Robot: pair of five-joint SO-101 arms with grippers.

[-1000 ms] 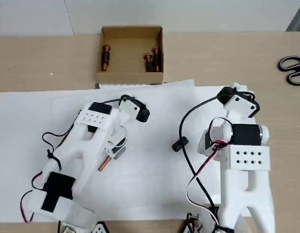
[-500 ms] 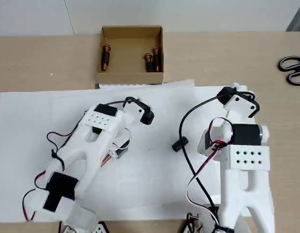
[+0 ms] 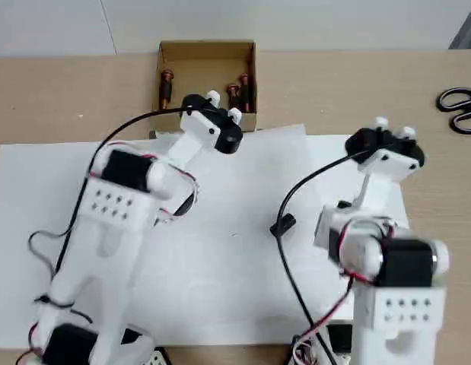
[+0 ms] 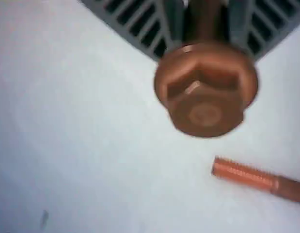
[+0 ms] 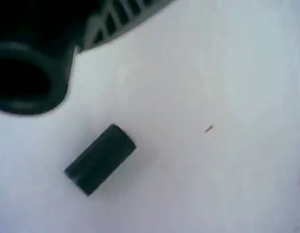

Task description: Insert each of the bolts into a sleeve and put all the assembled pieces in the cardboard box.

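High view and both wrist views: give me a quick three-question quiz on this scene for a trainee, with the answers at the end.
1. True or false: the left claw grips a copper bolt.
2. How many assembled pieces lie in the cardboard box? A) one B) three C) five
3. Fill in: in the right wrist view, the black sleeve lies on its side on the white ____.

Key: 1 true; 2 B; 3 paper.

1 copper bolt (image 4: 206, 87) held; loose bolt (image 4: 259, 178), black sleeve (image 5: 100, 159) lie flat.
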